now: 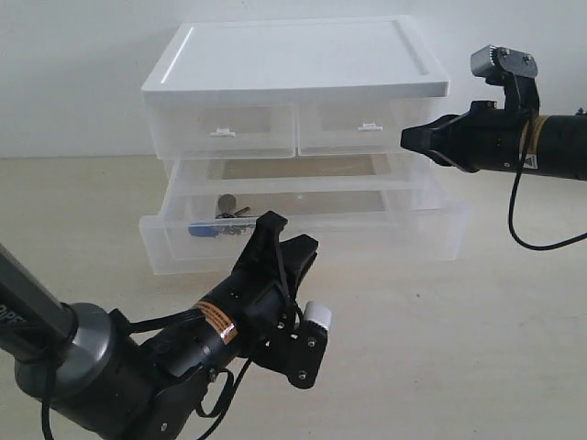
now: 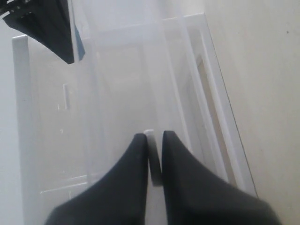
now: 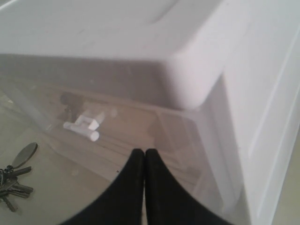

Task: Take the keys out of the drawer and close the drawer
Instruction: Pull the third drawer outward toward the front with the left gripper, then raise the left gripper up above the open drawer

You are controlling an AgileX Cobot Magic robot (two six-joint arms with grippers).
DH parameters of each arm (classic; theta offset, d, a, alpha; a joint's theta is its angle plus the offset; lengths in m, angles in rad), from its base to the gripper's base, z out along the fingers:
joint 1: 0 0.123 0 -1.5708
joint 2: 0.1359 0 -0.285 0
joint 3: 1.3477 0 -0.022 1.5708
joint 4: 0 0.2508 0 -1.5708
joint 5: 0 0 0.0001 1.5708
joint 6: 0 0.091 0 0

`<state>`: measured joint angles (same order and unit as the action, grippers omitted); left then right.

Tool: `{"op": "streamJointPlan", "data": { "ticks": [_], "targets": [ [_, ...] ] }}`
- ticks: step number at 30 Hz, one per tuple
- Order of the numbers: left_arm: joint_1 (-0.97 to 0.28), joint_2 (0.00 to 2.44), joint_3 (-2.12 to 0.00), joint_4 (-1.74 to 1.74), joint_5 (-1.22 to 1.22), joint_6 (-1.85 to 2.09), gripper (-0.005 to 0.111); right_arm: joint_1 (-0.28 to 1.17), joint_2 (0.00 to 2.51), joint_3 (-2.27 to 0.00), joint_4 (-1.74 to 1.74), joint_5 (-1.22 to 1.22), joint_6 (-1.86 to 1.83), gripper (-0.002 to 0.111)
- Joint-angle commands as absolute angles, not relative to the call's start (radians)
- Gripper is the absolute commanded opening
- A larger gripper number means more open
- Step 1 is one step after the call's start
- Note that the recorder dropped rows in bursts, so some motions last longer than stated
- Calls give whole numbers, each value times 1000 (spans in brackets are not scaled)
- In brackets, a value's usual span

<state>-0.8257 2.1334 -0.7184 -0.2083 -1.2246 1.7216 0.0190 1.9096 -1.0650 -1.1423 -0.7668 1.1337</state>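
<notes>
Exterior view showed the drawer (image 1: 367, 240) standing pulled out of the white cabinet (image 1: 293, 60), below two half-width drawers (image 1: 229, 130); the keys (image 1: 223, 220) lay inside it, in its left part, close behind the front wall. The left gripper (image 2: 149, 138) reached to the middle of that front wall; in the left wrist view its dark fingers (image 2: 133, 164) were almost together, with the drawer's small white tab pinched between the tips. The right gripper (image 1: 406, 139) hovered beside the cabinet's right side, level with the upper drawers, closed and holding nothing; the right wrist view showed the keys on the drawer floor, well apart from it.
</notes>
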Motion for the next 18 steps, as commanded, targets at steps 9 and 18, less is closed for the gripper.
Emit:
{"op": "streamJointPlan", "data": {
  "ticks": [9,18],
  "targets": [
    [-830,2043,-655,-88,-1221,1299,4,12,1907,-1080,-1088,-729,1129,0],
    [-846,1786,-605,-125,-1221,842,21,12,1907,-1080,-1090,-726,1129,0]
  ]
}}
